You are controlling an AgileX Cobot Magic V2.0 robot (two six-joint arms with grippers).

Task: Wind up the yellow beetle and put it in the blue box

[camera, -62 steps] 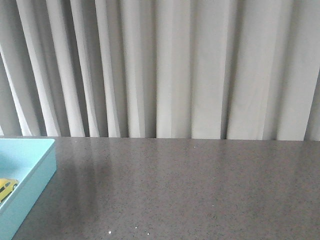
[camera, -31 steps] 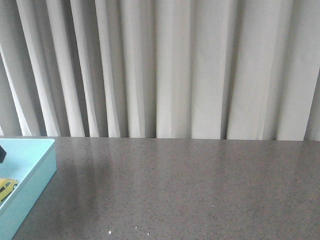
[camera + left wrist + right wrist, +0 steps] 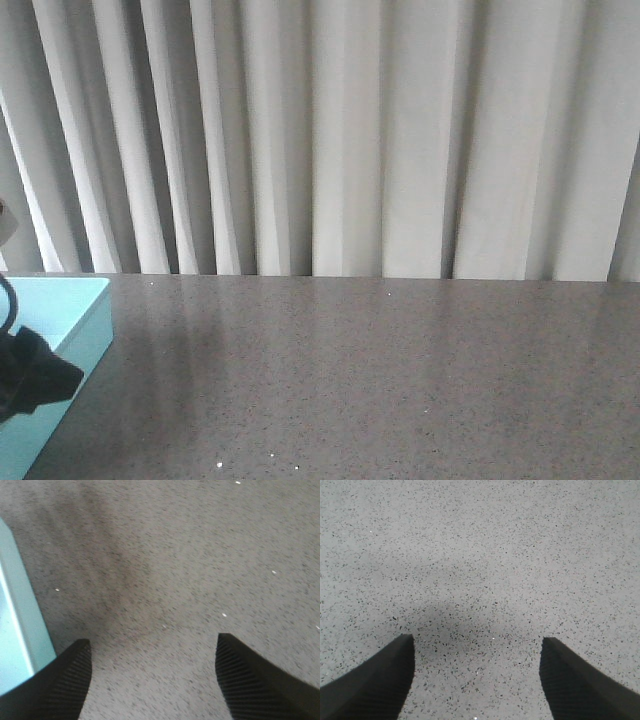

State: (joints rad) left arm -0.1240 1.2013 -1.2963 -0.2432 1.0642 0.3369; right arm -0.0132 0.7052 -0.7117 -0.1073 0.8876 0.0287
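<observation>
The yellow beetle cannot be seen in any view — in the front view a dark part of the left arm point(image 3: 30, 380) covers the lower left of the frame, over the inside of the blue box point(image 3: 85, 320). Whether the toy lies beneath it cannot be told. The box itself is cut off by the left and bottom edges; only its far right corner, right wall and part of its inside show, resting on the grey speckled desk point(image 3: 380, 380) before pale curtains point(image 3: 330, 140).

In the left wrist view the left end effector point(image 3: 152, 680) stands open, its two ribbed fingers wide apart and holding nothing, over bare desk. The box's wall runs along the left edge of that frame, just beside the finger at lower left.

The right end effector point(image 3: 476, 680) is likewise spread open and empty over the desk, and does not show in the front view.
</observation>
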